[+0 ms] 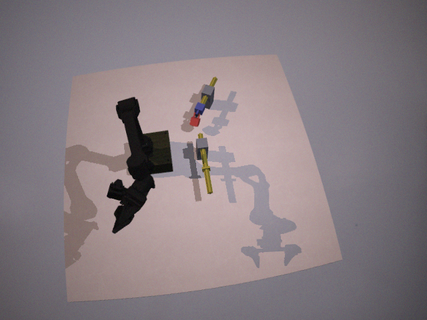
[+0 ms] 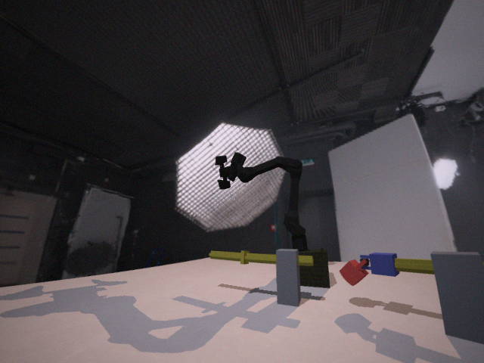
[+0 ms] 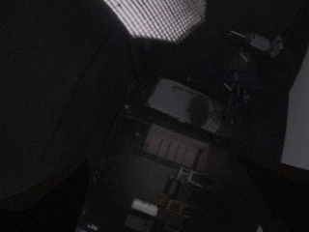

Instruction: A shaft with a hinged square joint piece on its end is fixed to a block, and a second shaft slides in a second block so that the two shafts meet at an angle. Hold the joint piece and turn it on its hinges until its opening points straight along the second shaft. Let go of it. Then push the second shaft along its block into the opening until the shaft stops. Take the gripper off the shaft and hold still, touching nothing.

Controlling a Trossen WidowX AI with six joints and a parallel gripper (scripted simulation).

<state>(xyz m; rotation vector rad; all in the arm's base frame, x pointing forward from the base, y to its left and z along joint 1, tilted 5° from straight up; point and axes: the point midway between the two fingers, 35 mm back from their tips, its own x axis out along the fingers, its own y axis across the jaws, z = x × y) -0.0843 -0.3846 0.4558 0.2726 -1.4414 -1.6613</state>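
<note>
The red joint piece [image 1: 195, 121] [image 2: 353, 272] hangs from the blue fork [image 1: 199, 108] [image 2: 383, 264] on the end of the fixed yellow shaft [image 1: 213, 81] [image 2: 414, 265], which its grey block [image 1: 207, 91] [image 2: 461, 289] carries. The red piece is tilted downward in the exterior view; its opening cannot be made out. The second yellow shaft [image 1: 208, 182] [image 2: 226, 255], with a collar, runs through its own grey block [image 1: 201, 143] [image 2: 288, 277]. Its near end stands apart from the red piece. My gripper [image 2: 219, 172] [image 3: 161, 164] is open and empty, raised high, away from both shafts.
The arm's dark base [image 1: 158, 151] [image 2: 314, 269] stands beside the second shaft's block. The pale table top [image 1: 172, 269] [image 2: 58, 305] carries shadows of the arm and shafts. The wrist view shows only the dark room beyond the fingers.
</note>
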